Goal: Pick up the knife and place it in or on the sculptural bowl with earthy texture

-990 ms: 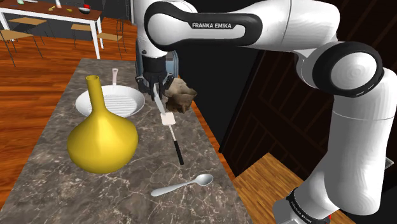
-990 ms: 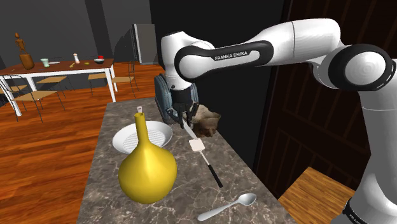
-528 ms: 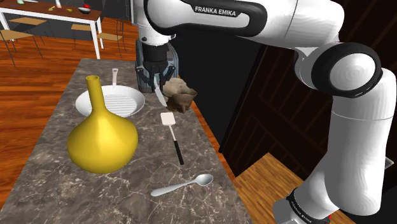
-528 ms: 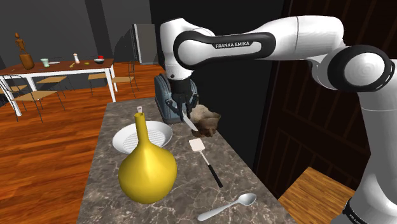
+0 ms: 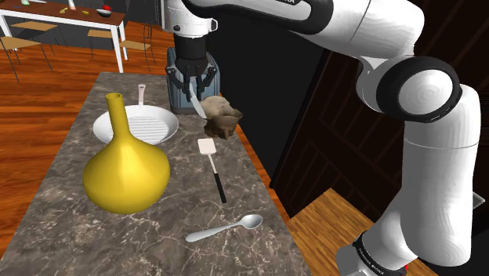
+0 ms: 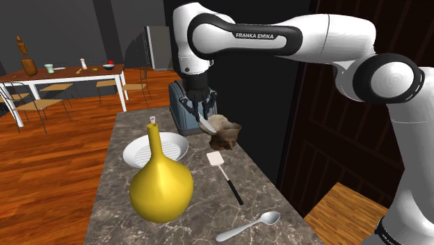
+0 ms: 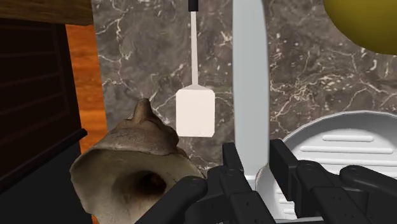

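My gripper (image 5: 191,88) (image 6: 200,106) (image 7: 256,164) is shut on the knife, whose pale grey blade (image 5: 198,107) (image 6: 206,126) (image 7: 249,83) points down between the fingers. The knife hangs in the air, clear of the counter. The brown, rough sculptural bowl (image 5: 222,118) (image 6: 226,132) (image 7: 133,167) sits on the marble counter near its edge, just beside and below the blade tip. In the wrist view the bowl's hollow lies next to the fingers, not under the blade.
A white ribbed pan (image 5: 135,125) (image 6: 155,149) (image 7: 343,146) and a big yellow vase (image 5: 125,168) (image 6: 161,184) stand beside the bowl. A white spatula (image 5: 211,163) (image 6: 226,174) (image 7: 195,111) and a spoon (image 5: 227,227) (image 6: 250,226) lie nearer. A dark appliance (image 6: 182,115) stands behind the gripper.
The gripper has risen with the knife and shifted toward the far end of the counter; the blade tip now hangs higher, next to the bowl's top. Nothing on the counter moved.
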You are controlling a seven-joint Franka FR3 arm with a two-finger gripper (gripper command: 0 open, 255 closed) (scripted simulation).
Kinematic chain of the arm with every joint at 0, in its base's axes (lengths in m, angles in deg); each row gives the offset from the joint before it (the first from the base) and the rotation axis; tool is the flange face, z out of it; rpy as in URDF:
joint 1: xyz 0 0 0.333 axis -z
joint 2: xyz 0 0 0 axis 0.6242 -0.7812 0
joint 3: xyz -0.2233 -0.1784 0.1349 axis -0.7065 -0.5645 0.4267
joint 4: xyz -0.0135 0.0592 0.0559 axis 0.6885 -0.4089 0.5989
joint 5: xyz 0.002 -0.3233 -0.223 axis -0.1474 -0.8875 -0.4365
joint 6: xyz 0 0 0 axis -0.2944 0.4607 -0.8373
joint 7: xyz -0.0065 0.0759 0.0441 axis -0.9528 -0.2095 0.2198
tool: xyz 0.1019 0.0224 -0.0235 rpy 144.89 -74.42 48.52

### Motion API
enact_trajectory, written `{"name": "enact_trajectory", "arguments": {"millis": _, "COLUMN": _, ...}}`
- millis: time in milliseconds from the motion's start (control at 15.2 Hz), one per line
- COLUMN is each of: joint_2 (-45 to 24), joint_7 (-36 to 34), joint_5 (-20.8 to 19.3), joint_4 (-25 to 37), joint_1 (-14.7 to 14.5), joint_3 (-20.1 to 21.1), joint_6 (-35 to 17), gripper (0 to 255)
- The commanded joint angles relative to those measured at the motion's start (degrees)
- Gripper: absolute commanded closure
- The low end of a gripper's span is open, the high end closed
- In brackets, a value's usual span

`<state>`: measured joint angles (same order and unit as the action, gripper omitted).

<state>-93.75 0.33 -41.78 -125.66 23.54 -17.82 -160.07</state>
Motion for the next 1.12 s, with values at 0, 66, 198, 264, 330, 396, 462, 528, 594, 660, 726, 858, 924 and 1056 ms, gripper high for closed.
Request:
{"name": "enact_trajectory", "arguments": {"millis": 0, "joint_2": -0.1, "joint_7": 1.2, "joint_5": 0.0, "joint_4": 0.9, "joint_1": 0.8, "joint_3": -0.3, "joint_6": 0.7, "gripper": 255}}
{"name": "enact_trajectory", "arguments": {"millis": 66, "joint_2": -0.1, "joint_7": 2.4, "joint_5": 0.0, "joint_4": 1.2, "joint_1": 1.6, "joint_3": -0.6, "joint_6": 0.8, "gripper": 255}}
{"name": "enact_trajectory", "arguments": {"millis": 198, "joint_2": -0.5, "joint_7": 4.8, "joint_5": 0.0, "joint_4": 2.1, "joint_1": 3.3, "joint_3": -1.1, "joint_6": 1.2, "gripper": 255}}
{"name": "enact_trajectory", "arguments": {"millis": 264, "joint_2": -0.8, "joint_7": 6.0, "joint_5": 0.0, "joint_4": 2.8, "joint_1": 4.0, "joint_3": -1.4, "joint_6": 1.4, "gripper": 255}}
{"name": "enact_trajectory", "arguments": {"millis": 330, "joint_2": -1.2, "joint_7": 7.1, "joint_5": -0.1, "joint_4": 3.7, "joint_1": 4.8, "joint_3": -1.7, "joint_6": 1.8, "gripper": 255}}
{"name": "enact_trajectory", "arguments": {"millis": 396, "joint_2": -1.6, "joint_7": 8.3, "joint_5": -0.2, "joint_4": 4.7, "joint_1": 5.5, "joint_3": -2.1, "joint_6": 2.1, "gripper": 255}}
{"name": "enact_trajectory", "arguments": {"millis": 462, "joint_2": -2.2, "joint_7": 9.5, "joint_5": -0.3, "joint_4": 5.9, "joint_1": 6.1, "joint_3": -2.4, "joint_6": 2.6, "gripper": 255}}
{"name": "enact_trajectory", "arguments": {"millis": 528, "joint_2": -2.9, "joint_7": 10.7, "joint_5": -0.5, "joint_4": 7.2, "joint_1": 6.7, "joint_3": -2.7, "joint_6": 3.1, "gripper": 255}}
{"name": "enact_trajectory", "arguments": {"millis": 594, "joint_2": -3.8, "joint_7": 12.0, "joint_5": -0.6, "joint_4": 8.8, "joint_1": 7.3, "joint_3": -3.0, "joint_6": 3.8, "gripper": 255}}
{"name": "enact_trajectory", "arguments": {"millis": 660, "joint_2": -4.8, "joint_7": 13.2, "joint_5": -0.8, "joint_4": 10.7, "joint_1": 7.7, "joint_3": -3.4, "joint_6": 4.5, "gripper": 255}}
{"name": "enact_trajectory", "arguments": {"millis": 726, "joint_2": -6.0, "joint_7": 14.5, "joint_5": -1.1, "joint_4": 13.0, "joint_1": 8.2, "joint_3": -3.8, "joint_6": 5.4, "gripper": 255}}
{"name": "enact_trajectory", "arguments": {"millis": 858, "joint_2": -4.5, "joint_7": 14.1, "joint_5": -0.7, "joint_4": 8.8, "joint_1": 9.1, "joint_3": -3.5, "joint_6": 2.8, "gripper": 255}}
{"name": "enact_trajectory", "arguments": {"millis": 924, "joint_2": -3.9, "joint_7": 14.0, "joint_5": -0.5, "joint_4": 7.0, "joint_1": 9.4, "joint_3": -3.5, "joint_6": 1.6, "gripper": 255}}
{"name": "enact_trajectory", "arguments": {"millis": 1056, "joint_2": -2.9, "joint_7": 13.7, "joint_5": -0.2, "joint_4": 3.7, "joint_1": 10.1, "joint_3": -3.3, "joint_6": -0.6, "gripper": 255}}
